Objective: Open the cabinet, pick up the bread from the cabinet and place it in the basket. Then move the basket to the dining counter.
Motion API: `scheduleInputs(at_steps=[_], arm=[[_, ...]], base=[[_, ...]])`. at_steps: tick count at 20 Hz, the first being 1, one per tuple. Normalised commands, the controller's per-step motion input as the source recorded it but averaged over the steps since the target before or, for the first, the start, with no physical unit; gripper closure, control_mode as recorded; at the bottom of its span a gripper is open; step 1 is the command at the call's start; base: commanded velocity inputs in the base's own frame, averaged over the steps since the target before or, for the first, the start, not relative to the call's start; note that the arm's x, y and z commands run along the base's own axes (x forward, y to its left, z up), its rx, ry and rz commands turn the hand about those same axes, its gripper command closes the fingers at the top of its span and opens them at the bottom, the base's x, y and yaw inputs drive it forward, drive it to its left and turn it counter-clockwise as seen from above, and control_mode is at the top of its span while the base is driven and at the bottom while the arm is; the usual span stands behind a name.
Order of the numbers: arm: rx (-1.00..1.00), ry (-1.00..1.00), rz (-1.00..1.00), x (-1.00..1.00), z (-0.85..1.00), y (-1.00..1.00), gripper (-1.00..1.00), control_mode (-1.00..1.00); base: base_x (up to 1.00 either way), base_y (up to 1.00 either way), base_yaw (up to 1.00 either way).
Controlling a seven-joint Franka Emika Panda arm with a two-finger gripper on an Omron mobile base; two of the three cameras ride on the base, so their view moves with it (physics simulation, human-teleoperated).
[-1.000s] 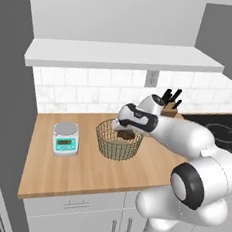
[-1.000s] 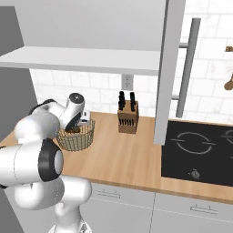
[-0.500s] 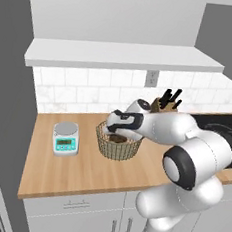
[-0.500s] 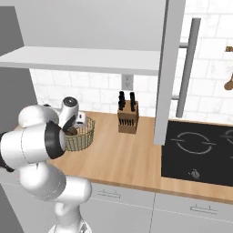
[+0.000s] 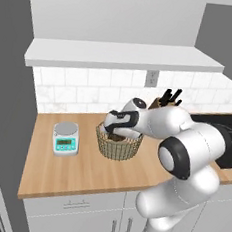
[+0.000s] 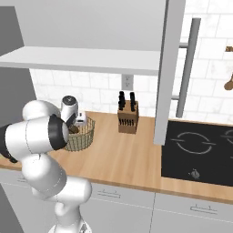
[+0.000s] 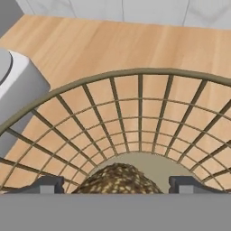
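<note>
hand view looked straight down into the basket [image 7: 140, 113], where the bread [image 7: 118, 179] was held above the flat solid base between the two finger tips [image 7: 47, 184] of the end effector [image 7: 118, 187]. its fingers stood well apart, one on each side of the roll and gripping it, so the bread seemed still held. the step in hand, as i judged it, was to lower the bread into the basket and release it. to do that well, the hand would need to go down towards the base and open its fingers without tipping the bowl. the basket was thin brass-coloured mesh, round and open, likely light and easy to slide on the smooth wooden table [image 5: 82, 170]. the bread looked dark, lumpy and rough. left of the basket stood a small white kitchen scale [image 5: 65, 139].
</note>
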Motion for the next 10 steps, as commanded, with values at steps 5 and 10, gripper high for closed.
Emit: scheduleInputs(at_steps=[5, 10], arm=[[0.00, 0.00, 0.00, 0.03, -0.09, 0.00, 1.00, -1.00], [0.00, 0.03, 0.00, 0.13, -0.35, 0.00, -1.00, -1.00]], base=[[0.00, 0.00, 0.00], [0.00, 0.00, 0.00]])
